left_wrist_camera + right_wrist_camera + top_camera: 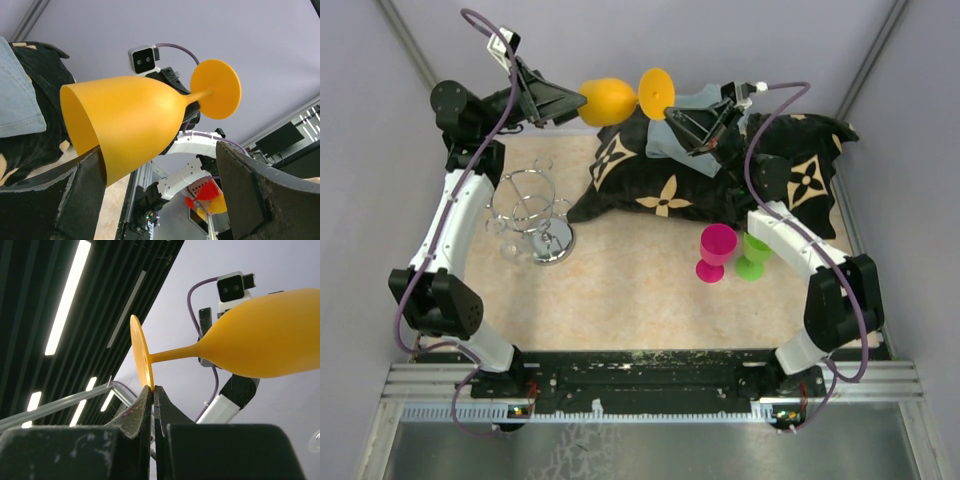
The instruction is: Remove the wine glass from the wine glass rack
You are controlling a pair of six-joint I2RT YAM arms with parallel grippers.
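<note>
An orange wine glass (610, 100) hangs sideways in the air at the back of the table, off the rack, bowl to the left and foot to the right. My right gripper (672, 112) is shut on the rim of its round foot, as the right wrist view shows (153, 388). My left gripper (576, 100) is open with the bowl (130, 120) between its wide-spread fingers; the bowl touches one finger (75, 195) and stands clear of the other. The chrome wine glass rack (532, 212) stands on the left of the table and carries no glass.
A black cushion with gold patterns (660, 190) lies across the back, a blue-grey cloth (672, 138) on top of it. A pink glass (716, 252) and a green glass (754, 256) stand upright on the beige mat at the right.
</note>
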